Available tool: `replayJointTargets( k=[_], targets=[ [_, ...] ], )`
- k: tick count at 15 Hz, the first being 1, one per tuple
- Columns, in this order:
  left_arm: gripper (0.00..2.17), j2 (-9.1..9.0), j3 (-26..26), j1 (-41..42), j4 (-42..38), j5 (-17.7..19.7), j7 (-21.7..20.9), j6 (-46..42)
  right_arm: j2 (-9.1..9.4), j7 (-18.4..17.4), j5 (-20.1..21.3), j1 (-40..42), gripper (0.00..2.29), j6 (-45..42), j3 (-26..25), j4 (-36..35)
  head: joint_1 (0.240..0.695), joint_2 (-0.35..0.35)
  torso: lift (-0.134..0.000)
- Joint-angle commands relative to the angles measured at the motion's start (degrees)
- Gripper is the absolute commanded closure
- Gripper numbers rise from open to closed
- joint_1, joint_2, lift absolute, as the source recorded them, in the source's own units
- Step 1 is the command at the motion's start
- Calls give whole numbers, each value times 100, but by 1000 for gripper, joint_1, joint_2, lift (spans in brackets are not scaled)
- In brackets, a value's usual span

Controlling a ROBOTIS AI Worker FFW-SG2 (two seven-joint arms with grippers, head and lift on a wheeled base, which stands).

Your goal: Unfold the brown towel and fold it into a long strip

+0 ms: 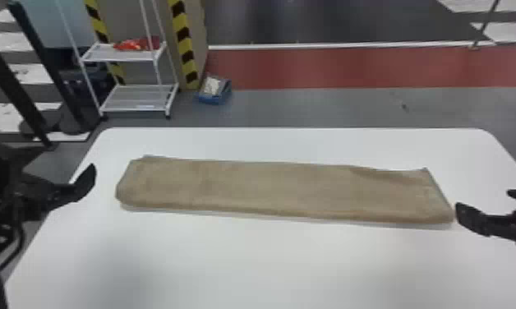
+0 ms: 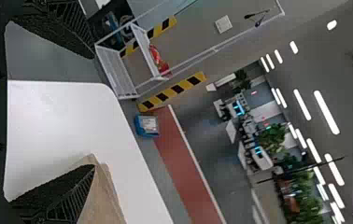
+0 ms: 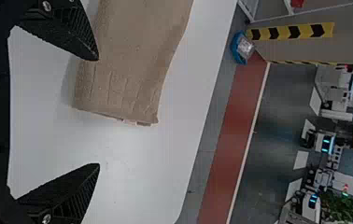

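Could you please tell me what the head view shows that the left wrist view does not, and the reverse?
Head view: the right gripper and the full length of the brown towel.
Left wrist view: ceiling lights and green plants.
Both: the left gripper, part of the towel, the white table, the wheeled rack and the red floor strip.

Brown towel (image 1: 277,189), folded into a long flat strip, lying crosswise on the white table (image 1: 269,263), slightly slanted.
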Motion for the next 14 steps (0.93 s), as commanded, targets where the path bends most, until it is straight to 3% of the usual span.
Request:
replayJointTargets(
  k=[1,2,3,5,7,9,11,13,14],
  targets=[
    [39,-426,476,675,-467,1758,-60,-266,367,-517,-726,706,76,-416,100,-839,695,93,-114],
    [39,-601,494,921,-634,2329,-60,-266,367,-824,-920,970,80,-838,267,-971,695,109,-114],
    [39,-795,485,1106,-774,2567,10,-266,367,-1158,-972,1172,80,-1383,434,-979,695,129,-114],
    [39,-801,362,1422,-915,2892,169,-460,367,-1809,-1350,1541,80,-2543,716,-760,695,142,-114],
    [36,-801,90,1712,-888,3147,529,-635,367,-2538,-1473,1875,80,-4178,1138,-118,695,162,-114],
    [39,-801,-130,1923,-818,3156,793,-934,367,-3294,-1684,2069,76,-5215,1384,523,695,201,-114],
    [39,-801,-271,2082,-695,3129,942,-1233,367,-3821,-1764,2244,76,-5426,1568,822,695,213,-114],
    [39,-801,-376,2170,-625,2927,1074,-1497,367,-4050,-1834,2350,76,-5356,1779,893,695,219,-114],
    [39,-801,-526,2231,-572,2593,1171,-1936,367,-4147,-1843,2376,80,-5373,1885,919,695,224,-114]
  ],
)
